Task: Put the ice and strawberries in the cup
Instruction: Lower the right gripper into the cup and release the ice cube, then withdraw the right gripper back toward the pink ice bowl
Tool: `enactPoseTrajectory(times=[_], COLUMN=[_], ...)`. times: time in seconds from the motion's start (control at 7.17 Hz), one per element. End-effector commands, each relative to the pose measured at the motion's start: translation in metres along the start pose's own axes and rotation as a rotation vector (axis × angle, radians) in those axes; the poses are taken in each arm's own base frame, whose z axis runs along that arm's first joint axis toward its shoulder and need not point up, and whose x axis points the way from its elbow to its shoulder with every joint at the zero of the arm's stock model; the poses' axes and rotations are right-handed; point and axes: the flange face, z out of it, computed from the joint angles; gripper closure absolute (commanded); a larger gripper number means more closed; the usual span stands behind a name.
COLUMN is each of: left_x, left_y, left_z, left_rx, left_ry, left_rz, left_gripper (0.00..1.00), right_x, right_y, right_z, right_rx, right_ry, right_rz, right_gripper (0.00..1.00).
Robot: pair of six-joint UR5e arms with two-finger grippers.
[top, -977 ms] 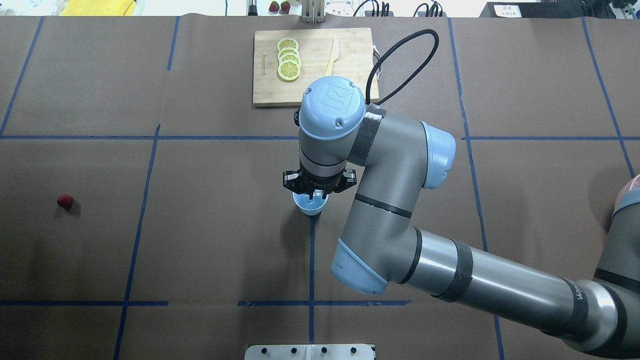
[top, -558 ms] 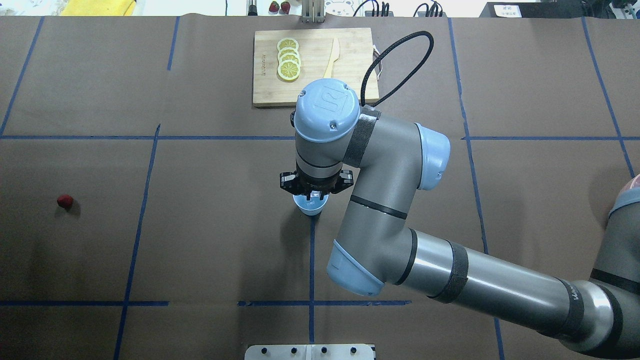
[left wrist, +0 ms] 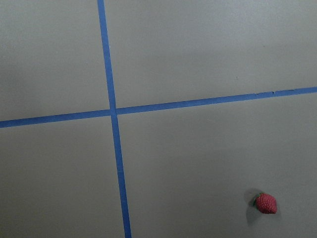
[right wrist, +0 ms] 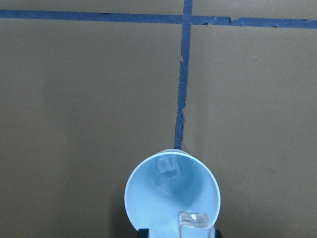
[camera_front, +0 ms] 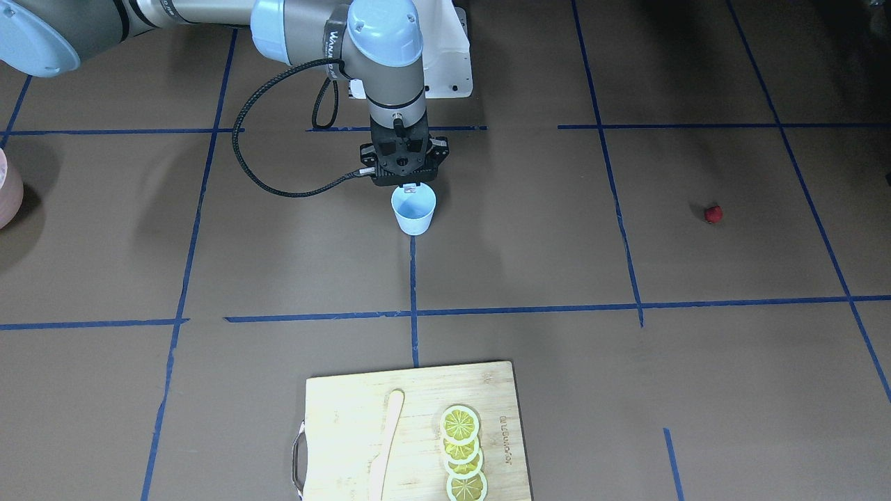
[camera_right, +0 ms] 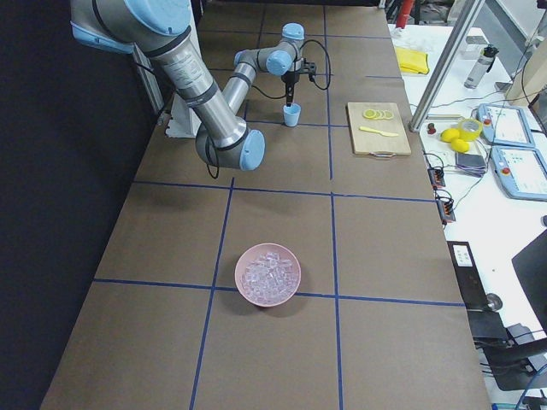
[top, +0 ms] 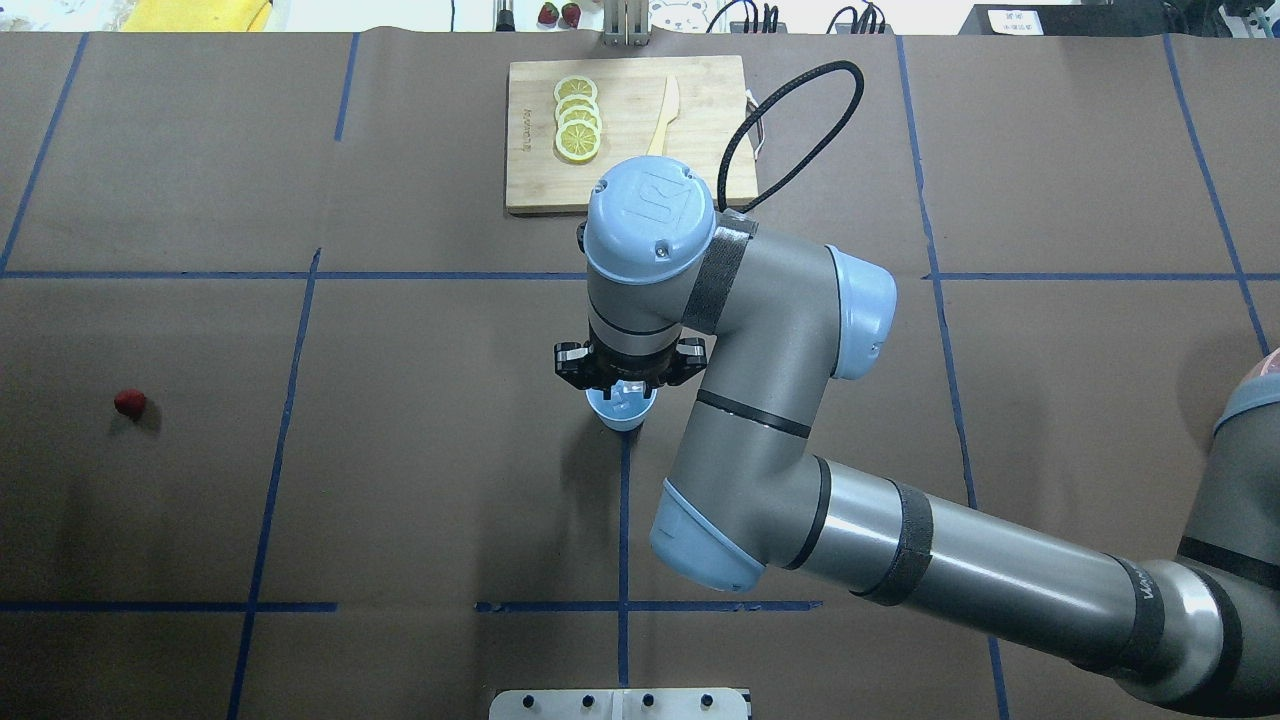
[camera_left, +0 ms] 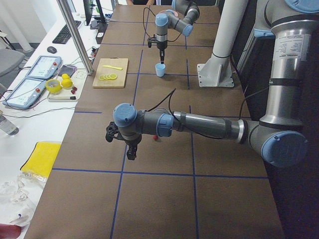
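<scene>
Right gripper: hanging plumb over cup, opening to release ice into it.
Cup: standing upright on a tape line, holding a second cube against its inner wall.
Berry: lying well off at cup's 9 o'clock, not yet picked.
Left gripper: hovering near berry, probably staging that pick; opening impossible to tell.
Bowl: sitting at 3 o'clock, supplying ice.
Writing: showing a UR mark on cap; board stamp at 12 o'clock proving too small for reading.
</scene>
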Motion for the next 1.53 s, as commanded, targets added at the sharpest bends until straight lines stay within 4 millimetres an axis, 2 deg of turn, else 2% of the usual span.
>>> enactPoseTrajectory(times=[0.0,0.42,0.56,0.7,0.84,0.98,1.12,1.26,1.4], left_x=[0.000,0.001,0.002,0.001,0.001,0.002,0.002,0.004,0.007], left_y=[0.000,-0.002,-0.003,-0.003,-0.003,-0.003,-0.003,-0.004,-0.003], left_z=[0.000,-0.001,-0.001,-0.001,-0.001,-0.001,-0.002,-0.003,-0.005], left_rx=[0.000,0.001,0.003,0.002,0.002,0.002,0.003,0.006,0.006], left_ry=[0.000,0.000,0.000,0.000,0.000,0.000,0.000,0.000,0.000], left_rz=[0.000,0.002,0.004,0.003,0.003,0.003,0.004,0.008,0.008], left_gripper=[0.00,0.00,0.00,0.00,0.00,0.00,0.00,0.00,0.00], right_x=[0.000,-0.006,-0.005,0.000,0.017,0.048,0.097,0.146,0.186], right_y=[0.000,0.000,-0.002,-0.005,-0.018,-0.021,-0.021,-0.010,-0.012], right_z=[0.000,-0.007,-0.013,-0.031,-0.053,-0.062,-0.077,-0.094,-0.112], right_rx=[0.001,0.008,0.016,0.036,0.063,0.076,0.093,0.102,0.134], right_ry=[0.000,-0.011,-0.019,-0.039,-0.056,-0.042,-0.010,0.022,0.036], right_rz=[0.000,-0.004,-0.003,-0.001,0.016,0.023,0.002,-0.062,-0.064], right_gripper=[0.35,0.35,0.23,0.01,0.01,0.01,0.01,0.01,0.01])
